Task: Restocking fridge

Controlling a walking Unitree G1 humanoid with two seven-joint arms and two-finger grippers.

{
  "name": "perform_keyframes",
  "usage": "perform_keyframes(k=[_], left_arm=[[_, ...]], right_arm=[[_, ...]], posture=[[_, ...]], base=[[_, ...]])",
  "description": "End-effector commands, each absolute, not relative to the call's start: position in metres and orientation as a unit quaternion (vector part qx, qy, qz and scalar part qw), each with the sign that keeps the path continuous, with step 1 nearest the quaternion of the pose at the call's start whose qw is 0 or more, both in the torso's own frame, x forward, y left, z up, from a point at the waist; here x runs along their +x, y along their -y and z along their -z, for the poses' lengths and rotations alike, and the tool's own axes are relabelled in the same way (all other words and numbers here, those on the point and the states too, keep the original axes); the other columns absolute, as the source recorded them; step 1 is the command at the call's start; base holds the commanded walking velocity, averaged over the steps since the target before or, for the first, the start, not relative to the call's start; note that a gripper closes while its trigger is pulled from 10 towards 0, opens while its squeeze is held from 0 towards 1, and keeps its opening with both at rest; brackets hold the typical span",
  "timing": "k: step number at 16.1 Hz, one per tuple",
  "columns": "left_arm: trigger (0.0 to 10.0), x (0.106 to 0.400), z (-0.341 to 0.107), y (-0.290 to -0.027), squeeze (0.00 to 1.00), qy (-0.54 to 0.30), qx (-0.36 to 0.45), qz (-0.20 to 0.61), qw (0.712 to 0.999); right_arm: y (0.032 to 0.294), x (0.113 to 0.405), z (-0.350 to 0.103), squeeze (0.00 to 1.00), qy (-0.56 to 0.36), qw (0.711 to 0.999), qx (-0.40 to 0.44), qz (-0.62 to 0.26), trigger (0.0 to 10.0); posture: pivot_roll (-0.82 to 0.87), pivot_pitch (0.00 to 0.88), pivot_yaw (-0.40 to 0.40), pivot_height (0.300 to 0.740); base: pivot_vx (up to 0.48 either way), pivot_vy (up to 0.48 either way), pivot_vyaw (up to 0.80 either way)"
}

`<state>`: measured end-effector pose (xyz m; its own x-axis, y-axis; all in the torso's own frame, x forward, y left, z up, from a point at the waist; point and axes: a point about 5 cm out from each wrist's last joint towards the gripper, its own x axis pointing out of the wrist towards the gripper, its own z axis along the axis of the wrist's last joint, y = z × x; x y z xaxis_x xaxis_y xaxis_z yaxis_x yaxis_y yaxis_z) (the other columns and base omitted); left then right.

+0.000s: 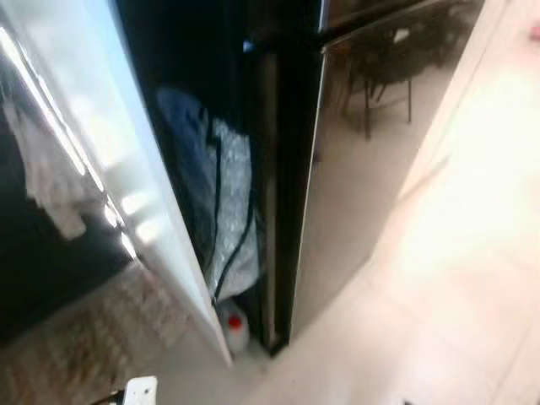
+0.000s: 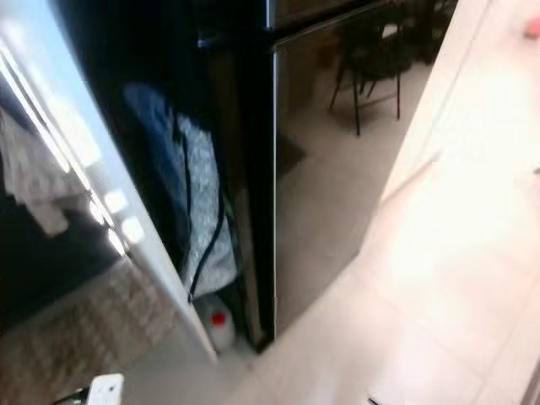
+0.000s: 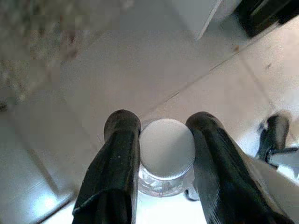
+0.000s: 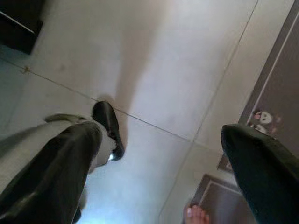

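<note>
A tall black fridge [image 1: 363,169] stands ahead with its glossy door closed; chairs are mirrored in it. In the left wrist view my left gripper [image 3: 163,126] is shut on a clear bottle with a white screw cap [image 3: 167,148], one black finger [image 3: 119,158] on each side of the cap, held over pale floor tiles. In the right wrist view my right gripper [image 4: 163,135] hangs open above the floor, its fingers wide apart with nothing between them.
A white panel [image 1: 110,152] leans left of the fridge. In the dark gap between them sit a blue-grey bag [image 1: 224,194], a black cable and a red-capped bottle [image 1: 237,327] on the floor. A person's toes [image 4: 197,214] and a mat [image 4: 275,102] lie near the right gripper.
</note>
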<state>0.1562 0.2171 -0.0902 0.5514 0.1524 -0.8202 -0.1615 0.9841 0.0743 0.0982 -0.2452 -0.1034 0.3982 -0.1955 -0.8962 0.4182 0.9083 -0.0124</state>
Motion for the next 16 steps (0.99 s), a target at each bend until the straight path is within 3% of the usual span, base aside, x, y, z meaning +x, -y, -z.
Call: perform_keyframes(k=[1,13,16], left_arm=[[10.0,0.1528,0.0905,-0.2229,0.0,-0.471,-0.004,-0.096,0.877],[10.0,0.1555,0.0896,-0.2223,0.0,-0.468,-0.002,-0.093,0.879],[10.0,0.1555,0.0898,-0.2219,0.0,-0.469,-0.007,-0.094,0.878]], right_arm=[[0.2425,0.1047,0.1023,0.0,-0.507,0.835,0.112,0.183,10.0],[0.2421,0.108,0.1013,0.0,-0.499,0.839,0.12,0.183,10.0],[0.2419,0.1082,0.1013,0.0,-0.499,0.839,0.121,0.181,10.0]], posture=[[-0.07,0.0,0.009,0.74],[-0.07,0.0,0.011,0.74],[-0.07,0.0,0.011,0.74]], base=[[0.0,0.0,-0.78],[0.0,0.0,-0.07],[0.0,0.245,0.0]])
